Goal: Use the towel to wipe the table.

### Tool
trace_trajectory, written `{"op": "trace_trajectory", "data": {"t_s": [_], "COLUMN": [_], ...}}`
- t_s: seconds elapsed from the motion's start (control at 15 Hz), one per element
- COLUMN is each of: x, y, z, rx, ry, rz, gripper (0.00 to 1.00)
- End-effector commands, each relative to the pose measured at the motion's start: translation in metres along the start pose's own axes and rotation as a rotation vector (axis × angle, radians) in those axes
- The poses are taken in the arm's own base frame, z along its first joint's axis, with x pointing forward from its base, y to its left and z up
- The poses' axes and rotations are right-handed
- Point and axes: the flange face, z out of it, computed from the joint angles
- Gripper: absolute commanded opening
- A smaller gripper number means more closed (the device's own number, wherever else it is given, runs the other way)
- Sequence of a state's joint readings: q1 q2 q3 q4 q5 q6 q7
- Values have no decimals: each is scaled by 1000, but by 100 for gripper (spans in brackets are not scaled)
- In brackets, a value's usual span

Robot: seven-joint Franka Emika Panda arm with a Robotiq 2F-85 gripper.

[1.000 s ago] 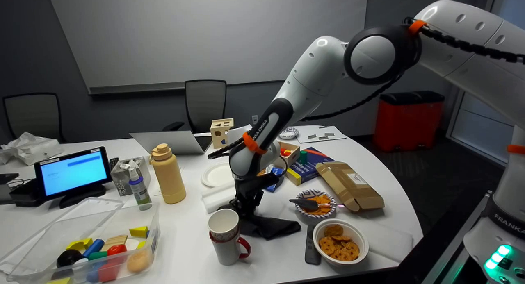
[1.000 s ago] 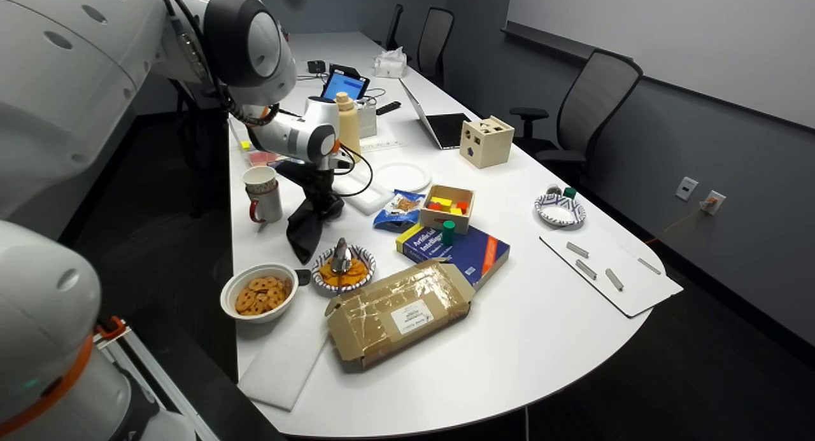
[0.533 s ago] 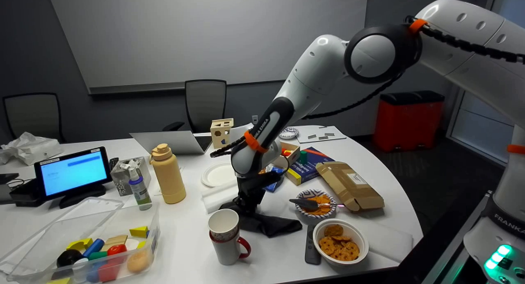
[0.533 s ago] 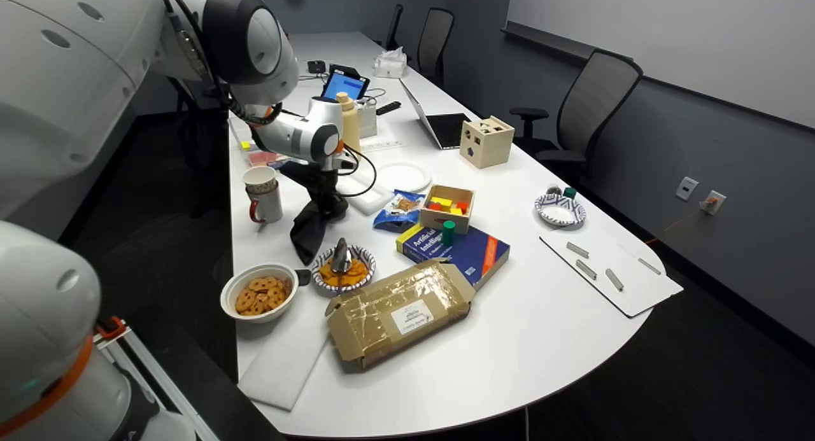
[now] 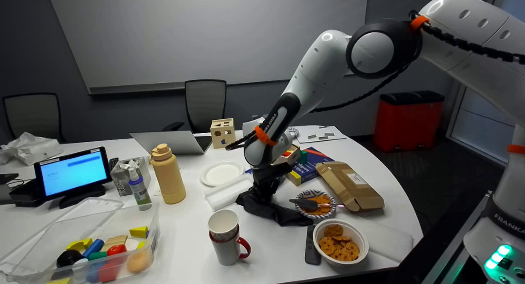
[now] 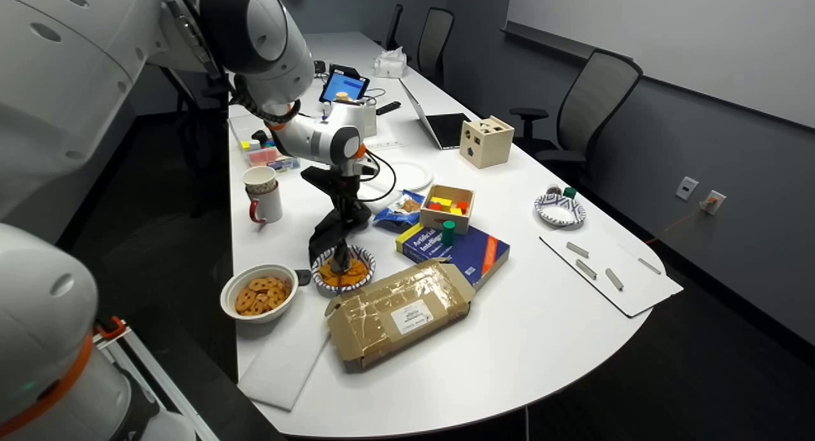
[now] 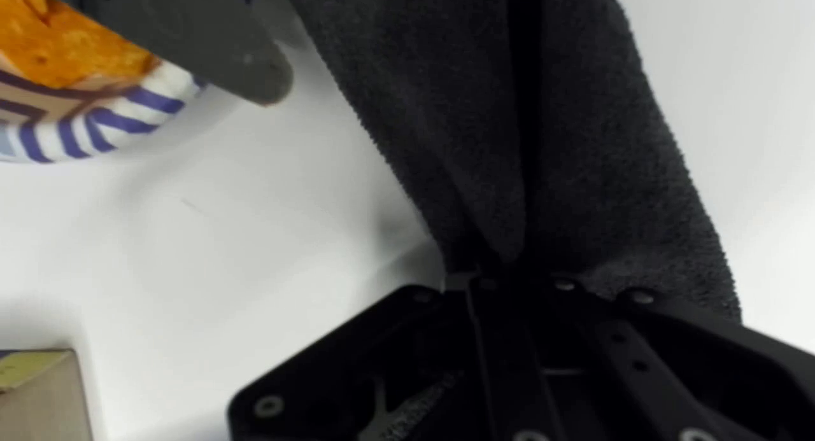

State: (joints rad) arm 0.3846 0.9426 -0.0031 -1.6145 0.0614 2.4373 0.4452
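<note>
Both exterior views overlook the table (image 6: pixel 541 345); the wrist view looks closely past the fingers (image 7: pixel 509 358) onto the towel (image 7: pixel 586 167)

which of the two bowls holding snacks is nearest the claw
The patterned bowl of orange chips: it shows close to the claw in the wrist view; the plain white bowl, farther off, is out of that view.

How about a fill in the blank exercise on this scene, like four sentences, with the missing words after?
1. The gripper holds the ____.
2. A cup is stacked in the mug with the ____ handle.
3. The book is titled ____ Intelligence.
4. The colour of the table is ____.

Missing words: towel; red; Artificial; white.
</note>
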Motion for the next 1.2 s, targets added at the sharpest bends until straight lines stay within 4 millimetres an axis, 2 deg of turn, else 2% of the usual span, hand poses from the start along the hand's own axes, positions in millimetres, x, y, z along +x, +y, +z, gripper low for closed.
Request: {"op": "trace_trajectory", "data": {"t_s": [0.0, 0.27, 0.53, 1.0, 1.13], "x": [-28, -58, -77, -119, -125], "y": [18, 10, -9, -41, -50], "z": [-6, -11, -9, 20, 26], "rx": [-26, -10, 45, 62, 76], "ry": [-124, -296, -389, -555, -562], "rz": [16, -2, -25, -107, -125], "gripper": [2, 2, 2, 2, 2]}}
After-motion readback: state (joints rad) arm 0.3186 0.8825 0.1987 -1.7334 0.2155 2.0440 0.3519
